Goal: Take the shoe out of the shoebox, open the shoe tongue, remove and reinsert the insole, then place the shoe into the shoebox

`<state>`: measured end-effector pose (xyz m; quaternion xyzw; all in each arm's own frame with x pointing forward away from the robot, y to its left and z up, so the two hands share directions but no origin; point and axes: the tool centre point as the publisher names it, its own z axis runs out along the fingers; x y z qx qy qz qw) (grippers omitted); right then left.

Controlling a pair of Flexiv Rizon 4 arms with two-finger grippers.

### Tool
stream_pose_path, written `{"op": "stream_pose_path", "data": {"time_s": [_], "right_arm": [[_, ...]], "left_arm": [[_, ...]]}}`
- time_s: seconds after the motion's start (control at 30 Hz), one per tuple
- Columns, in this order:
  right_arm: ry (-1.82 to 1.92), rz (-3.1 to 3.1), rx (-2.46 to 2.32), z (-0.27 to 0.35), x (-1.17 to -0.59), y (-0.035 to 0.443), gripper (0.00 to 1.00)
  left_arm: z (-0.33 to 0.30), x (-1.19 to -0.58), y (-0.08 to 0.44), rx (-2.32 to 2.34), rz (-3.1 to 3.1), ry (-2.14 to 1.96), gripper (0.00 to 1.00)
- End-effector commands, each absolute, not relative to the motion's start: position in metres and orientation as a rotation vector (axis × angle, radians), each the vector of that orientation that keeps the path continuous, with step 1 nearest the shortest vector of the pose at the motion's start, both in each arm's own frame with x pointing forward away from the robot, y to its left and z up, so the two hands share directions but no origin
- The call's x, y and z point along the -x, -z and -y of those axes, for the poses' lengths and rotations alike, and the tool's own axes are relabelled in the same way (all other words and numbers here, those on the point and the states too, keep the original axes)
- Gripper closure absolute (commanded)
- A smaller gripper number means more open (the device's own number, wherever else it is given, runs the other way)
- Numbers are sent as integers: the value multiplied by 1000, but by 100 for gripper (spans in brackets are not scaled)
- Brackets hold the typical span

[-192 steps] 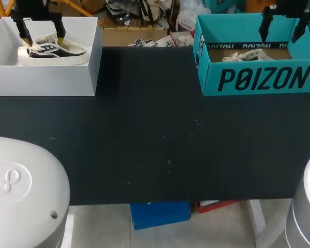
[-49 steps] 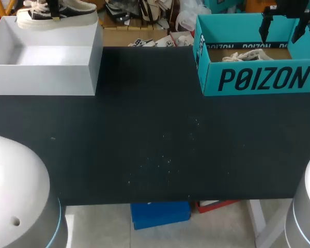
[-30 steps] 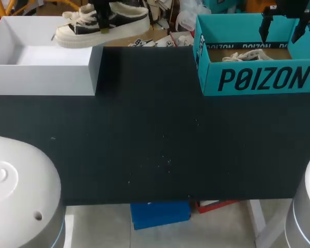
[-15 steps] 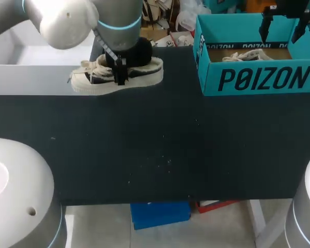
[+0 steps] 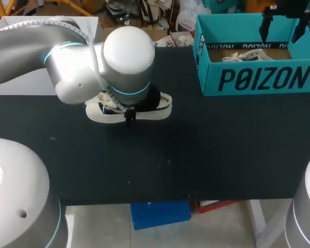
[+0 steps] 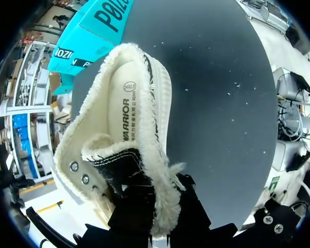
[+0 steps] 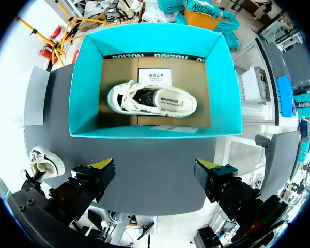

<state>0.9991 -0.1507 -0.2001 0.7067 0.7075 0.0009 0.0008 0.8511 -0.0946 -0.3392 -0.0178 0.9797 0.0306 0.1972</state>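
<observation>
The left gripper is clamped on the fleecy collar of the black-and-cream sneaker, out of the white shoebox and down near the black table's middle, while the right gripper hangs, its 2 fingers spread wide, above the teal shoebox holding another sneaker.

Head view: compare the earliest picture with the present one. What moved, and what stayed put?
The left gripper, shut on the shoe, lifted it out of the white box and carried it to the middle of the table. The right gripper stayed open over the teal box, the other shoe inside unmoved.
</observation>
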Motion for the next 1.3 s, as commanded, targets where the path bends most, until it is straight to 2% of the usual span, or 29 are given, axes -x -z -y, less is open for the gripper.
{"op": "stream_pose_path", "data": {"time_s": [0.03, 0.5, 0.53, 0.57, 0.6, 0.83, 1.1, 1.3], "right_arm": [[-1, -2222, -2220, 150, -999, 200, 0], [-1, -2222, -2220, 150, -999, 200, 0], [-1, -2222, -2220, 150, -999, 200, 0], [-1, -2222, -2220, 150, -999, 200, 0], [-1, -2222, -2220, 150, -999, 200, 0], [-1, -2222, -2220, 150, -999, 200, 0], [-1, -2222, -2220, 150, -999, 200, 0], [-1, -2222, -2220, 150, -999, 200, 0]], "left_arm": [[106, -864, 369, 21, -2757, -48, 100], [155, -865, 402, -62, -2847, -1, 100], [157, -865, 403, -71, -2856, -2, 95], [158, -865, 403, -71, -2872, -1, 57], [160, -866, 400, -71, -2879, 11, 0], [157, -873, 362, -106, -2880, 125, 0], [128, -858, 294, -203, -2893, 469, 0], [95, -855, 278, -193, -2894, 619, 0]]}}
